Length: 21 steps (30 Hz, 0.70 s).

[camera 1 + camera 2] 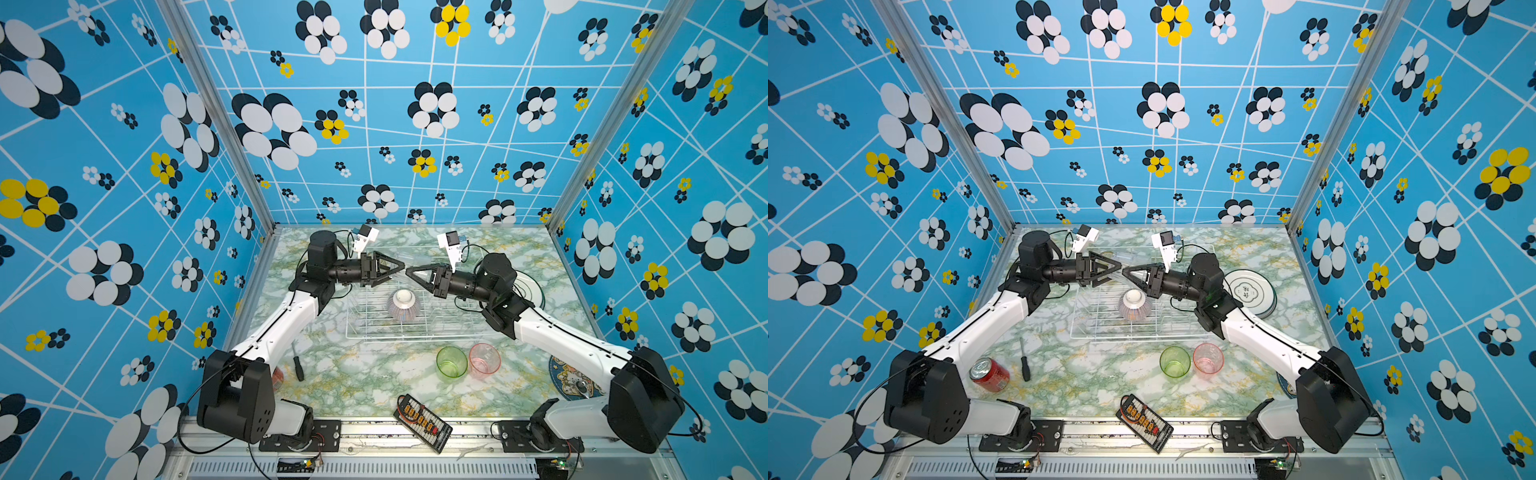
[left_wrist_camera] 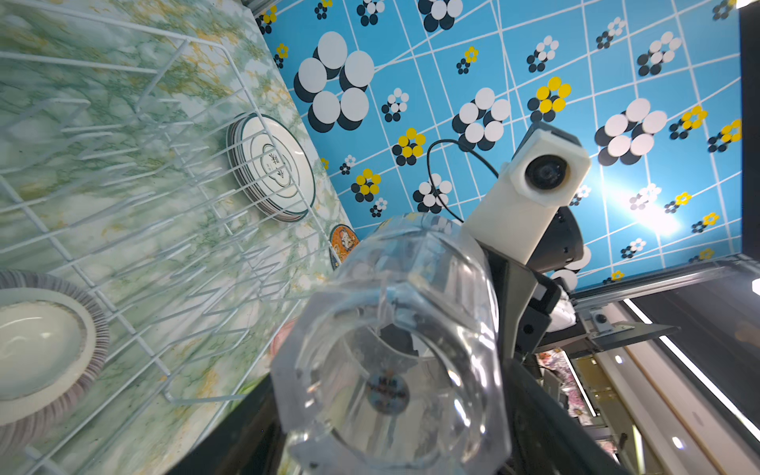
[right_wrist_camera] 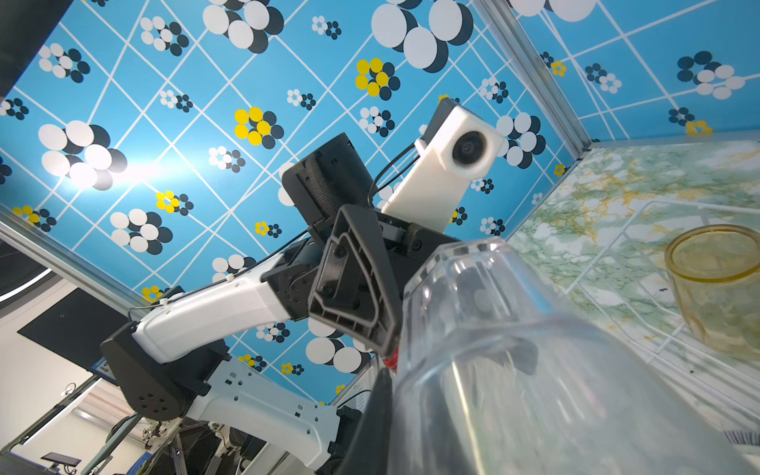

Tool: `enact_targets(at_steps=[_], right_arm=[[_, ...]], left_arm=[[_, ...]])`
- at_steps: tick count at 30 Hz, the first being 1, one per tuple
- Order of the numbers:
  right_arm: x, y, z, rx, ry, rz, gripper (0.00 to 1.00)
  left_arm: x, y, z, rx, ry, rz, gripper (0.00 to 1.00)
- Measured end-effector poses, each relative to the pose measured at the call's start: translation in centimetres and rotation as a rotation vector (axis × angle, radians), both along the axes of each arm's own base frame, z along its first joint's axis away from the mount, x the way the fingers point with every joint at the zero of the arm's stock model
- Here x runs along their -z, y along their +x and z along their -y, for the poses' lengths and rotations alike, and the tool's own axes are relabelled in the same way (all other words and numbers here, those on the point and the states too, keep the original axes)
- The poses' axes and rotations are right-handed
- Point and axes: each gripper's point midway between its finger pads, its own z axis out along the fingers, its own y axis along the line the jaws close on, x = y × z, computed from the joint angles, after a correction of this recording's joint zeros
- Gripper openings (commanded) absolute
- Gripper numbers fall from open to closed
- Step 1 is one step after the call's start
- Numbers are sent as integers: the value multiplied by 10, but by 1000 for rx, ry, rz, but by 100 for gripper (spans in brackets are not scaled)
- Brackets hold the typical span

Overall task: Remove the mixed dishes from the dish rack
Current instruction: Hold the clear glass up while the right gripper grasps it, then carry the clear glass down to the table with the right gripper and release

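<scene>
- Clear tumbler (image 2: 390, 349) clamped in right tool (image 1: 415, 277); left tool (image 1: 392, 272) spread, seemingly off it.
- Dish rack (image 1: 415, 336) holds upturned bowl (image 1: 402, 305), yellow tumbler (image 3: 715, 288).
- Green tumbler (image 1: 451, 362), pink tumbler (image 1: 484, 360) on counter (image 1: 365, 382).

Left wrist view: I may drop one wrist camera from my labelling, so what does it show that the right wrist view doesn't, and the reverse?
Only the left wrist view shows the plates on the table beyond the rack, and the upturned bowl inside it. Only the right wrist view shows the yellow tumbler and the left arm. Both show the clear tumbler up close, rack wires and the marble table.
</scene>
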Motion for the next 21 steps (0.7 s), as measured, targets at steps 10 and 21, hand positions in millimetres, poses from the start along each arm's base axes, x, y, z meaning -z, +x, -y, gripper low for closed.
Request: enact_targets(at_steps=[10,21], right_arm=[[12,-27,9,-6,-313,33,0],[98,-145,-6,-299,-941,156,0]], left_arm=[[-22,-2,-34,-168,169,131,89],[9,5,-85,-415,548,164,88]])
